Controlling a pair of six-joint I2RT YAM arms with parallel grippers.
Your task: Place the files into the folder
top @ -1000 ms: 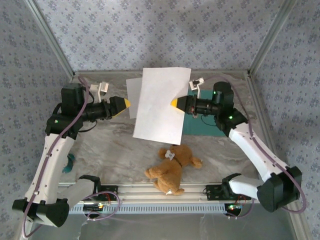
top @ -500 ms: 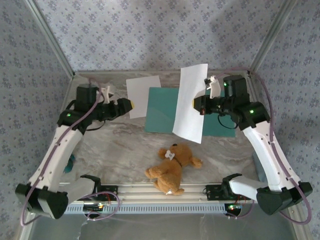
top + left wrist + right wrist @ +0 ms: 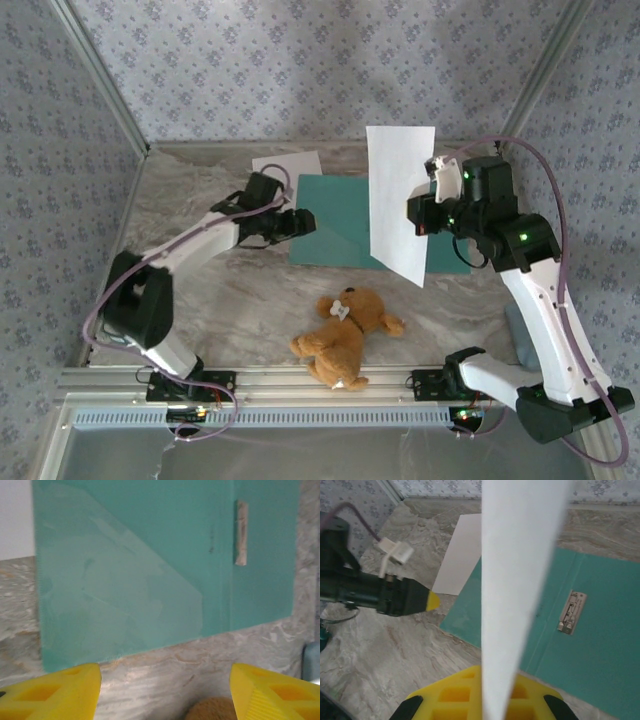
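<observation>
The teal folder lies open and flat on the marble table, its metal clip at the spine. My right gripper is shut on the edge of one white file and holds it upright above the folder's right half. In the right wrist view this sheet rises from between the yellow jaws. The other file lies flat behind the folder's left corner. My left gripper is open and empty, low at the folder's left edge. In its wrist view the folder lies just beyond the fingertips.
A brown teddy bear lies on the table in front of the folder, near the aluminium front rail. Patterned walls close in the back and both sides. A pale blue object sits at the table's right side.
My right gripper has carried the held file rightward and upright, uncovering the folder. My left arm has swung in toward the centre, bringing its gripper to the folder's left edge.
</observation>
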